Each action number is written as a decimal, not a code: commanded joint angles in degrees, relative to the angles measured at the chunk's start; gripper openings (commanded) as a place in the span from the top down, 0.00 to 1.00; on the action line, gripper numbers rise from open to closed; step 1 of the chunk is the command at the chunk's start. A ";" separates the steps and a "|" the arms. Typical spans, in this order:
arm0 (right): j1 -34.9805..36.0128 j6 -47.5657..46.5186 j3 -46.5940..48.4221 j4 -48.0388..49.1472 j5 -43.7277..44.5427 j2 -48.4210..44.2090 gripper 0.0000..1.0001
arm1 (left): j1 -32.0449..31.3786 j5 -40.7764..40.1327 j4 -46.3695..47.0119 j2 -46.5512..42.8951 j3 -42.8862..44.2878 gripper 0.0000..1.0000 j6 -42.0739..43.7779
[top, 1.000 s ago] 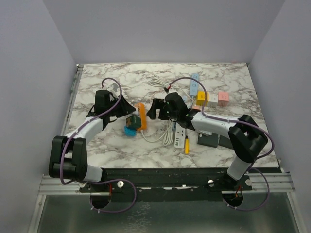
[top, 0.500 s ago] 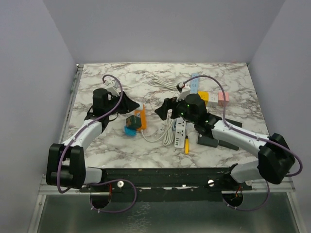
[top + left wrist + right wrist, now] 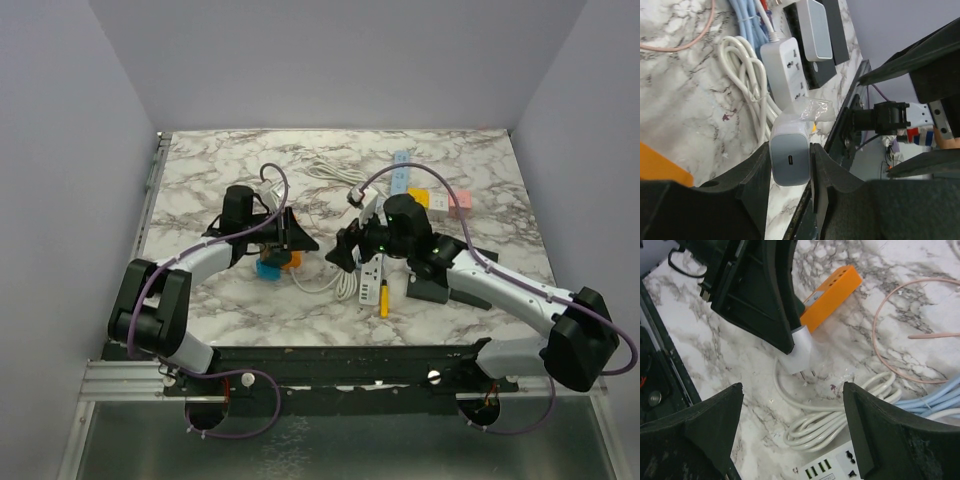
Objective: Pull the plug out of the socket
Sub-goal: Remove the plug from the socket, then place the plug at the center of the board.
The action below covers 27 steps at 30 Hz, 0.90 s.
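White plug (image 3: 789,167): hard smooth plastic, judged light, stiff, slippery; pins bare, already out of power strip (image 3: 784,65); held over surface mid, twd near edge.
Left gripper (image 3: 789,155): clamped on plug's flat sides, prob. best hold; pins left untouched.
Right gripper (image 3: 792,390): jaws apart, nothing held, above coiled cable (image 3: 815,427).
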 commanded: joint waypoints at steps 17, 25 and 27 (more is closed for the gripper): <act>6.23 -7.33 1.48 0.86 3.12 8.59 0.22 | -3.73 9.65 1.33 2.85 2.80 1.00 -0.36; 7.09 -6.34 -1.07 6.07 7.97 8.72 0.56 | -4.01 10.38 1.34 3.06 2.87 0.99 -0.35; 7.16 -5.93 -1.40 6.61 8.23 8.69 0.72 | -4.01 9.82 1.33 2.93 2.98 0.99 -0.20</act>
